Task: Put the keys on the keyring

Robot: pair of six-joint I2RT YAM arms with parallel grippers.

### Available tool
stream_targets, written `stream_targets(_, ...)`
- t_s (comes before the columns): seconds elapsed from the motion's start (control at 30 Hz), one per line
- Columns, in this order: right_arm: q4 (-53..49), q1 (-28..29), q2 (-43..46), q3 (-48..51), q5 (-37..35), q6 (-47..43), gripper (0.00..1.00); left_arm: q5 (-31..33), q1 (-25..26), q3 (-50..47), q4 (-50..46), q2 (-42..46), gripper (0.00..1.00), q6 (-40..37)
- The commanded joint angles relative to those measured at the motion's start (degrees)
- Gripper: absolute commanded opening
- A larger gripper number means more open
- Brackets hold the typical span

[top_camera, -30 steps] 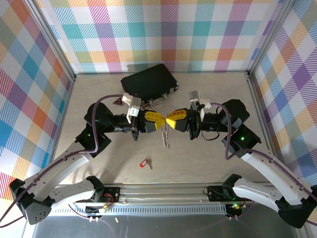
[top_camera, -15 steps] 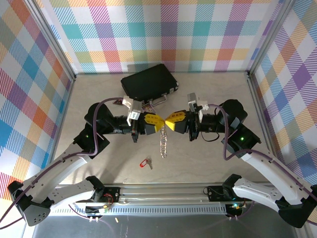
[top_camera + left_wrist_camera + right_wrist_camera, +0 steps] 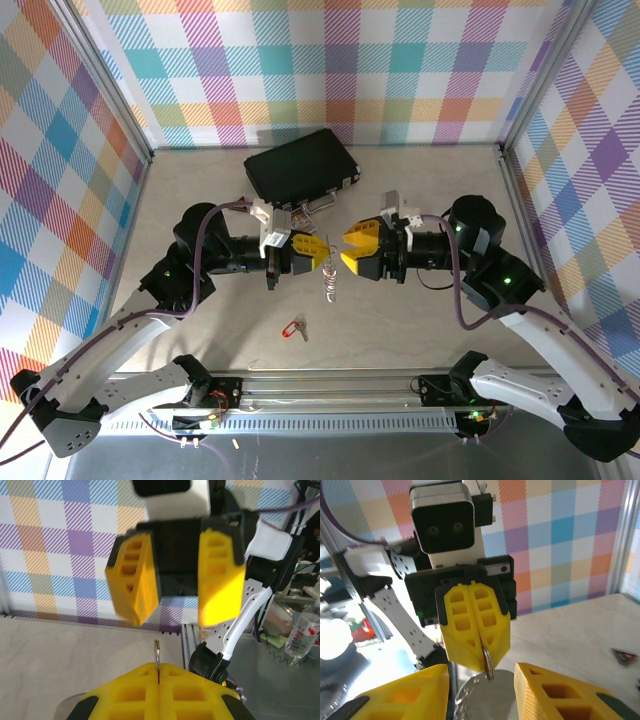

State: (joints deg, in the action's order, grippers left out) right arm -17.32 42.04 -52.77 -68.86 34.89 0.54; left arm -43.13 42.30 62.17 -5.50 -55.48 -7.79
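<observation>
**Clearance: tight at centre, open at front and flanks**

Left arm [image 3: 200, 255] and right arm [image 3: 480, 262] reach in from either side and meet mid-table, barring the middle. Left gripper [image 3: 325, 253] is clamped on the keyring [image 3: 328, 264], and the chain [image 3: 329, 285] hangs from it into the gap. Right gripper [image 3: 346, 250] faces it with jaws apart, just beside the ring, so there is little passage between them.

- **Back centre:** black case [image 3: 298, 166], near the wall.
- **Front:** bare table [image 3: 400, 320] between arms and near rail [image 3: 330, 385], broken by one small key [image 3: 295, 327] with red tag.
- **Far left and far right:** bare strips, bounded by checked walls [image 3: 60, 200].
</observation>
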Motion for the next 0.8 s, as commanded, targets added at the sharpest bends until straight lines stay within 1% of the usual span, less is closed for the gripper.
stream_targets(0.0, -14.07, 0.15, -0.25, -4.87, -3.35, -10.73, 0.4, 3.7, 0.32, 4.35, -12.01, -0.39, 0.0, -9.7)
stream_targets(0.17, -19.2, 0.2, -2.63, -6.77, -5.3, -15.01, 0.43, 8.71, 0.41, 7.22, -21.38, -1.81, 0.0, -16.46)
stream_targets(0.33, -19.45, 0.54, -4.74, -6.68, -5.19, -16.95, 0.45, 12.39, 0.98, 9.07, -26.96, -2.58, 0.0, -21.12)
stream_targets(0.4, -19.08, 0.79, -5.59, -6.38, -4.84, -17.43, 0.44, 13.78, 1.3, 9.37, -28.15, -2.78, 0.0, -22.45)
stream_targets(0.53, -19.7, 1.04, -7.4, -6.55, -4.55, -19.07, 0.41, 13.75, 1.48, 10.02, -29.95, -3.27, 0.0, -24.32)
stream_targets(0.77, -19.25, 1.2, -9.39, -6.6, -0.95, -19.52, 0.42, 12.17, 1.64, 9.64, -29.34, -2.75, 0.0, -24.21)
